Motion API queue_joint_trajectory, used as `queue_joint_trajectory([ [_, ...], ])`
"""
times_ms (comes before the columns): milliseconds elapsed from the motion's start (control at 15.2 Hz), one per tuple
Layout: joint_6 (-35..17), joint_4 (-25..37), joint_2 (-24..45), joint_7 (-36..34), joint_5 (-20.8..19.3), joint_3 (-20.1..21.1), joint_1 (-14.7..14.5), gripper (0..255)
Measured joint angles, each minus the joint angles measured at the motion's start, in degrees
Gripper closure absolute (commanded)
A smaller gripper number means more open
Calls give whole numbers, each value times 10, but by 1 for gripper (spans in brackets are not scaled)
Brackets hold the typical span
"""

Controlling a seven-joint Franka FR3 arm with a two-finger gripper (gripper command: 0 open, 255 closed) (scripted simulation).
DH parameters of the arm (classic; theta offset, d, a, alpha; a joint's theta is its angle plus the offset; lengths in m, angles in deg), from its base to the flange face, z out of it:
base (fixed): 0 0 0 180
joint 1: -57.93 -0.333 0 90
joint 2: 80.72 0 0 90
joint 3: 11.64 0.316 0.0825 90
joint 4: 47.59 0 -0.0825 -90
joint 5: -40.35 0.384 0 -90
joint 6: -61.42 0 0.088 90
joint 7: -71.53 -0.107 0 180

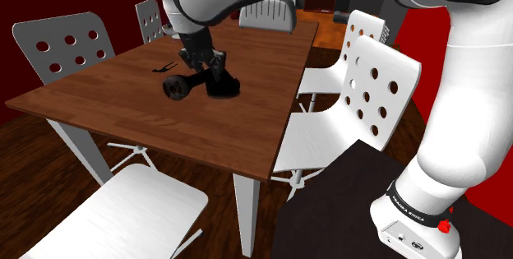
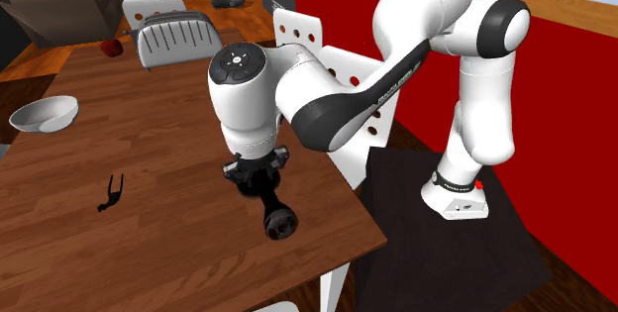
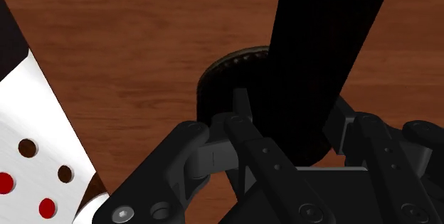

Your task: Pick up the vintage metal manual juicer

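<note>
**Shoulder view:** The black gripper [image 1: 203,68] stands low over the wooden table [image 1: 90,93], directly above the black juicer [image 1: 224,90]. The juicer lies on the table top, with white chairs [image 1: 62,48] around the table. The reach looks finished. The lift, to my eye, has not begun, since the juicer's base seems to sit on the wood.

**Second exterior view:** The gripper [image 2: 263,187] points straight down onto the juicer [image 2: 280,223], on the half of the table [image 2: 178,260] toward the robot's stand. Well apart, at the far corner, sits a white bowl [image 2: 45,114] with nothing visible in it. Beyond the table stands a cardboard box [image 2: 50,8], and I cannot make out what it holds.

**Wrist view:** The gripper [image 3: 295,112] has its two fingers open on either side of the juicer's [image 3: 313,45] thick black handle. The toothed round part of the juicer lies beyond them, over the table [image 3: 107,45]. The grasp is not yet made, and closing the fingers, then raising the juicer clear of the wood is what remains.
</note>
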Motion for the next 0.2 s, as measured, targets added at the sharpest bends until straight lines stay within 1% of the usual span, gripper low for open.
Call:
queue_joint_trajectory([
  [198, 19, 21, 2, 6, 1, 1, -4, 255],
])
